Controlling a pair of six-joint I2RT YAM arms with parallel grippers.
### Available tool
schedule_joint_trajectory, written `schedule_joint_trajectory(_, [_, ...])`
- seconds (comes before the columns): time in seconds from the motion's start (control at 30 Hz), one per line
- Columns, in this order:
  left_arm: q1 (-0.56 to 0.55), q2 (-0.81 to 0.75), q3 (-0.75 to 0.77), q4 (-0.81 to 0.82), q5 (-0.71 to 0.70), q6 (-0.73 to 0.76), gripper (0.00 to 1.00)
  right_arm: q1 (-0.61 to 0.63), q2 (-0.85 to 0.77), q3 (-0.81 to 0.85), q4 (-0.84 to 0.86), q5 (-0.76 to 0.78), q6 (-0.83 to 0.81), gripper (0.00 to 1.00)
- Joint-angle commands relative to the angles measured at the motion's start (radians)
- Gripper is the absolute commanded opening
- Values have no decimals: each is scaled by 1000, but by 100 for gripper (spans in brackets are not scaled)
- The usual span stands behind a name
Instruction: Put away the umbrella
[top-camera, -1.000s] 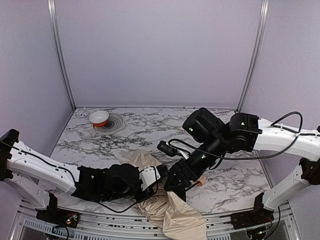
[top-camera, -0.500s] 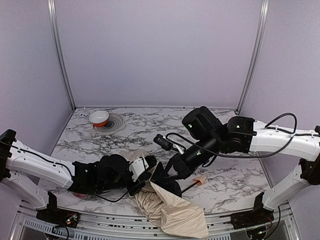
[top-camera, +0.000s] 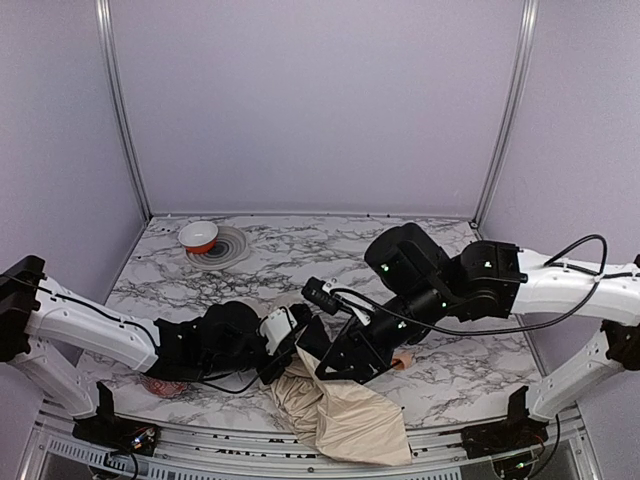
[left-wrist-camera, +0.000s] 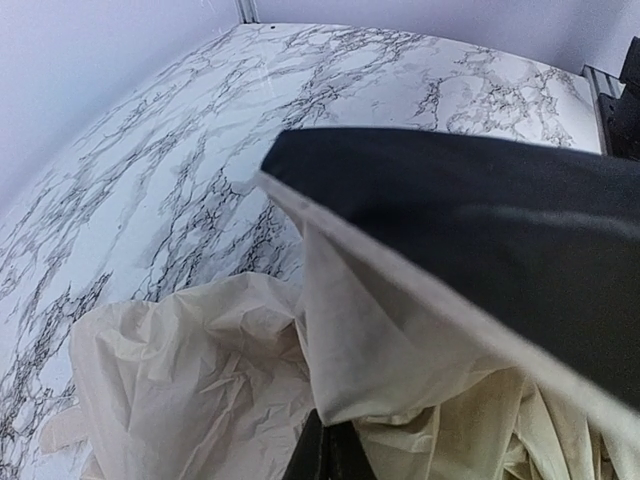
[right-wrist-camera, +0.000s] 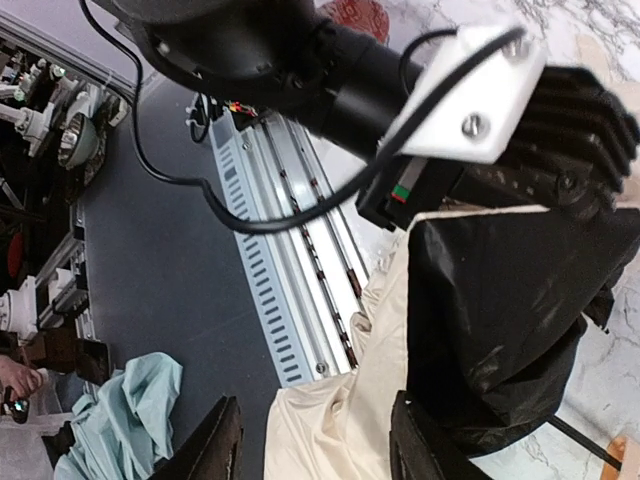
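Cream-beige fabric, item one: the umbrella (top-camera: 350, 425), which I find crumpled in a loose heap at 6 o'clock on the counter (top-camera: 300, 265), its lower folds spilling past the near edge. Its pale tan handle (top-camera: 405, 360) lies on the marble at 2 o'clock from the heap, with a thin black shaft (right-wrist-camera: 575, 435) running from it toward the cloth.

Item two: black crinkled sheet (right-wrist-camera: 500, 320), lying over the cream cloth where the two arms meet. I cannot tell whether it belongs to the umbrella.

Item three: left gripper (left-wrist-camera: 322, 455), reaching in from 8 o'clock, closed tight with a fold of the cream fabric pinched at its tips.

Item four: right gripper (right-wrist-camera: 312, 410), reaching in from 3 o'clock, fingers standing apart with cream fabric lying loose between them. I see no clamp on it. Both grippers sit close together at the heap's 12 o'clock edge.

Item five: white bowl (top-camera: 198, 235) with an orange-red lower half, on a grey ringed disc (top-camera: 228, 250) at 10 o'clock, well apart from the heap.

Item six: red patterned object (right-wrist-camera: 352, 14), mostly hidden beneath the left arm at 8 o'clock.
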Motion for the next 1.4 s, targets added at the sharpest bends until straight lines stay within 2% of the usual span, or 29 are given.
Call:
schedule_joint_trajectory(0.0, [6, 8, -9, 48, 23, -11, 1, 25, 4, -48, 14, 79, -37, 49])
schedule_joint_trajectory(0.17, [8, 2, -18, 52, 23, -11, 1, 27, 46, -85, 27, 67, -53, 51])
schedule_joint_trajectory(0.23, [9, 1, -24, 55, 22, -12, 1, 29, 54, -91, 43, 51, -57, 48])
schedule_joint_trajectory(0.27, [11, 0, -26, 57, 24, -13, 1, 29, 55, -90, 51, 34, -60, 41])
schedule_joint_trajectory(0.33, [12, 1, -29, 58, 28, -13, 1, 29, 53, -78, 71, -10, -68, 13])
schedule_joint_trajectory(0.4, [14, 14, -26, 59, 30, -8, 1, 28, 38, -65, 116, -83, -75, 0])
schedule_joint_trajectory(0.5, [13, 50, -11, 59, 42, 3, 0, 1, 1, -62, 249, -192, -63, 0])
schedule_joint_trajectory(0.6, [14, 91, 11, 62, 76, 7, 0, -115, -32, -72, 363, -252, -9, 0])
schedule_joint_trajectory(0.77, [15, 143, 16, 122, 153, 6, 0, -287, -50, -130, 606, -213, 65, 0])
schedule_joint_trajectory(0.97, [34, 181, 15, 201, 236, 4, 0, -392, 15, -183, 742, -133, 106, 0])
schedule_joint_trajectory(1.0, [43, 176, 17, 205, 244, -2, 4, -397, 18, -185, 743, -113, 115, 0])
schedule_joint_trajectory(1.1, [74, 126, 0, 217, 233, -14, 41, -398, 2, -201, 731, -80, 126, 0])
schedule_joint_trajectory(1.13, [82, 98, -11, 219, 218, -12, 57, -398, -8, -211, 730, -77, 130, 0])
schedule_joint_trajectory(1.2, [94, 32, -35, 218, 195, 4, 77, -398, -34, -239, 728, -58, 146, 0])
schedule_joint_trajectory(1.27, [96, -47, -58, 217, 192, 33, 87, -398, -56, -273, 741, -45, 168, 0])
schedule_joint_trajectory(1.37, [97, -156, -61, 171, 244, 67, 95, -400, -60, -296, 753, -29, 192, 0])
